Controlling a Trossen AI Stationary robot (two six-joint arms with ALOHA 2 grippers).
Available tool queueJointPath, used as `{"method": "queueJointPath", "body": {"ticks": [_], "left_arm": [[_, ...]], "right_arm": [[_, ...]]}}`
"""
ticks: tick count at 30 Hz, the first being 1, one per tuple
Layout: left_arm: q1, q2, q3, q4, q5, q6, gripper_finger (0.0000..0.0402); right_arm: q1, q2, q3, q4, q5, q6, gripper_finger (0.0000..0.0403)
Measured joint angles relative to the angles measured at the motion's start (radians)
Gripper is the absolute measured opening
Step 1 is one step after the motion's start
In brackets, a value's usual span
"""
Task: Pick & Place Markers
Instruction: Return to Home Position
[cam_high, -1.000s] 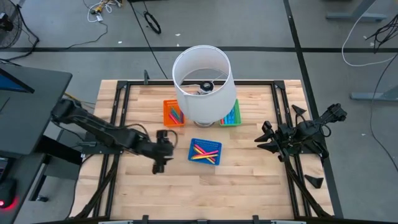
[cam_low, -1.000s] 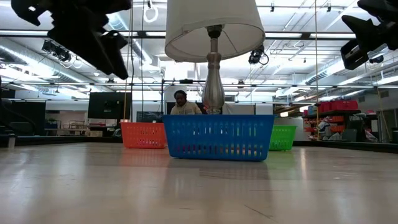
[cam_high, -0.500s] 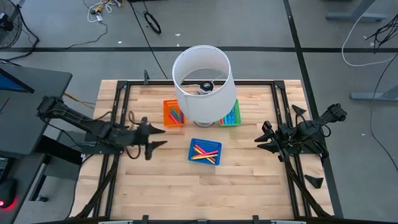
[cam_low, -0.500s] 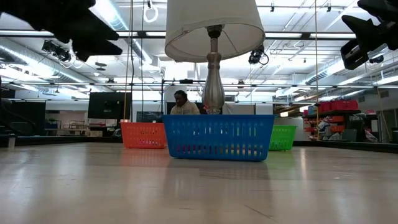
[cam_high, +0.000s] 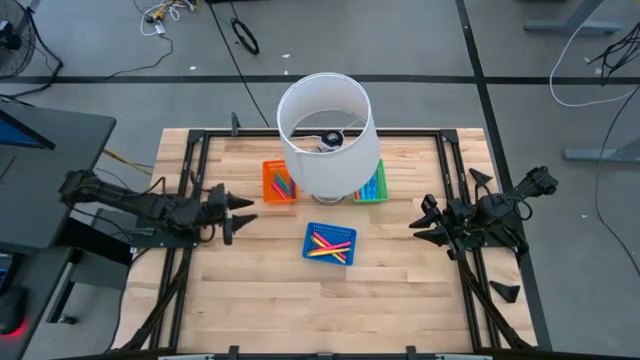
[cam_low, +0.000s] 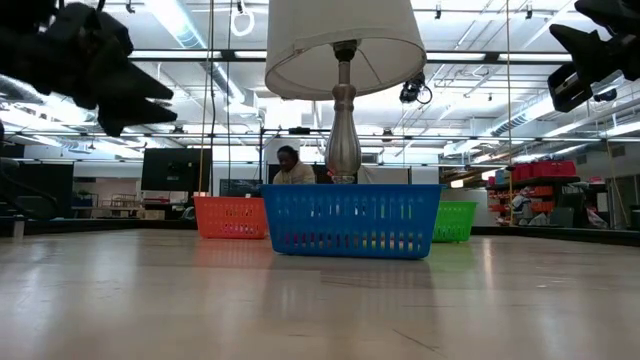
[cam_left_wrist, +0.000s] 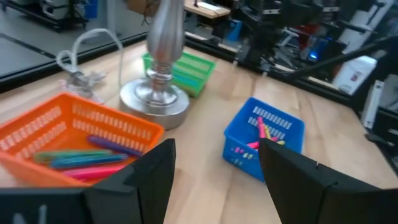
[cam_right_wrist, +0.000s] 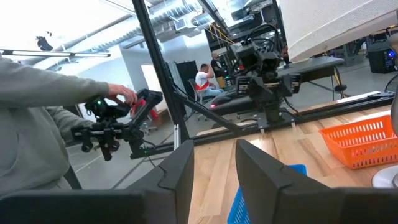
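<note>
1. My left tool: two dark fingers spread wide with nothing between them. It hangs over the left part of the pale wooden bench and points toward the trays. I judge the step in hand to be the return to rest. The arm should fold back and up with the fingers empty, and should not reach forward.

2. Orange square mesh tray, nearest ahead. It holds some of the markers, thin pen-like sticks in purple, blue-green and pink, lying flat. My fingers must stay above its rim.

3. Table lamp with a silver metal stem, a round base and a white shade, just beyond the orange tray. I rate it the main hazard, so the path should lead away from it.

4. Blue square mesh tray, set apart in front of the lamp, with pink, yellow and red markers inside.

5. Green square mesh tray, past the lamp base. Its contents are largely hidden.

6. I see no marker loose on the bench, so the sorting looks done.

7. My right tool, at the far right edge of the bench: fingers parted, empty, waiting.
</note>
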Motion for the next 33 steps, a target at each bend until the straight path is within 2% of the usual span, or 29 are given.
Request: {"method": "queueJointPath", "body": {"ticks": [9, 17, 28, 33], "left_arm": [[0.080, -0.150, -0.100, -0.002, 0.000, 0.008, 0.0236], [0.119, -0.258, -0.136, 0.010, 0.002, 0.012, 0.0236], [0.157, -0.403, -0.137, 0.006, 0.004, 0.190, 0.0236], [0.157, -0.401, -0.138, 0.000, 0.113, 0.196, 0.0236]], "right_arm": [[0.000, 0.000, 0.000, 0.000, 0.000, 0.000, 0.0119], [0.000, 0.000, 0.000, 0.000, 0.000, 0.000, 0.0119], [0.000, 0.000, 0.000, 0.000, 0.000, 0.000, 0.0119], [0.000, 0.000, 0.000, 0.000, 0.000, 0.000, 0.0119]]}}
